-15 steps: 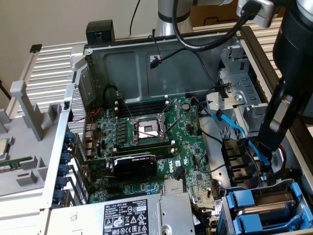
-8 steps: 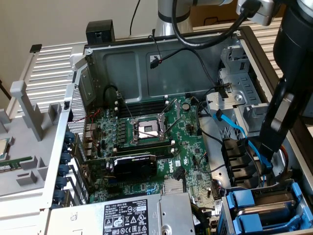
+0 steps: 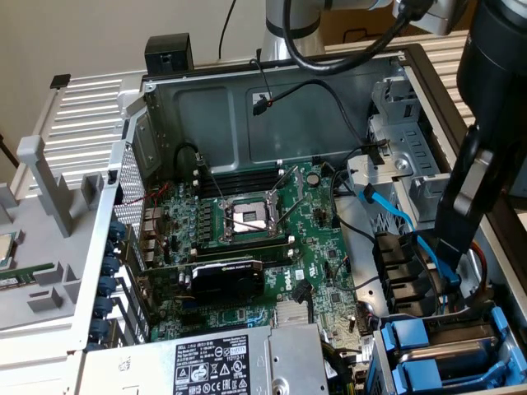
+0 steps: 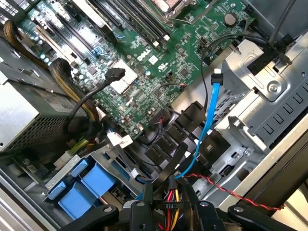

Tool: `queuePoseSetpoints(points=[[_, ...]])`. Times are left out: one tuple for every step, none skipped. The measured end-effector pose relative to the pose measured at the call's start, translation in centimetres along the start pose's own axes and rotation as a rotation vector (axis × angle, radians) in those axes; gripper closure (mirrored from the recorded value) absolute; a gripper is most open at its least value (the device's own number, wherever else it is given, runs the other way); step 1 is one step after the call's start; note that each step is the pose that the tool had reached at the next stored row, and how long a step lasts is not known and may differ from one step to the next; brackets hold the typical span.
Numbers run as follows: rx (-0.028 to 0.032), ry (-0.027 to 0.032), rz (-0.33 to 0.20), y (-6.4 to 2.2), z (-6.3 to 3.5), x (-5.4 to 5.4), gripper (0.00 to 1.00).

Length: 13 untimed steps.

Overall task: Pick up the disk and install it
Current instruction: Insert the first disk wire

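The disk point(image 3: 461, 352) lies in the drive bay at the lower right of the exterior view, a grey slab between bright blue rails point(image 3: 412, 362); its label is hidden. Its blue rail tabs point(image 4: 89, 187) also appear in the wrist view. My gripper point(image 3: 450, 273) reaches down into the case just above that bay. In the wrist view my gripper point(image 4: 168, 208) is partly open and empty, with a black power connector point(image 4: 168, 205) with red, yellow and black wires showing between the two dark fingers point(image 4: 146, 204). A blue data cable point(image 4: 211, 115) hangs loose beside it.
The open case holds the green motherboard point(image 3: 247, 247), a black graphics card point(image 3: 226, 280) and the grey power-supply box point(image 3: 214, 362). Black drive-bay clips point(image 3: 403, 263) and a metal cage point(image 3: 395, 140) crowd the exterior view's right. A red-black twisted wire point(image 4: 226, 190) runs close to the fingers.
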<state>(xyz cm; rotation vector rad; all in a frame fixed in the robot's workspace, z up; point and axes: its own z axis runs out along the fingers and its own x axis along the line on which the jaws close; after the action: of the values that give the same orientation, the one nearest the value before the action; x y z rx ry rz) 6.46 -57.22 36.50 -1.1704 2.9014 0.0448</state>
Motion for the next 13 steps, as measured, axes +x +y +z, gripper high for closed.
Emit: queuePoseSetpoints(points=[[0.0031,0.0014,0.001,0.03,-0.02,0.04,0.65],[0.0061,0.0029,0.003,0.06,-0.03,0.06,0.65],[0.0091,0.0047,0.005,0.08,-0.03,0.09,0.65],[0.012,0.0064,0.007,0.1,-0.04,0.11,0.65],[0.0148,0.0078,0.01,0.12,-0.05,0.13,0.65],[0.0174,0.0097,0.012,0.14,-0.07,0.14,0.65],[0.0204,0.0118,0.015,0.15,-0.07,0.15,0.65],[0.0237,0.0142,0.018,0.15,-0.07,0.16,0.65],[0.0271,0.0164,0.021,0.16,-0.08,0.17,0.65],[0.0303,0.0181,0.024,0.17,-0.07,0.18,0.65],[0.0331,0.019,0.027,0.17,-0.07,0.18,0.65],[0.0348,0.0184,0.028,0.17,-0.07,0.18,0.65],[0.0361,0.0172,0.029,0.17,-0.07,0.19,0.65]])
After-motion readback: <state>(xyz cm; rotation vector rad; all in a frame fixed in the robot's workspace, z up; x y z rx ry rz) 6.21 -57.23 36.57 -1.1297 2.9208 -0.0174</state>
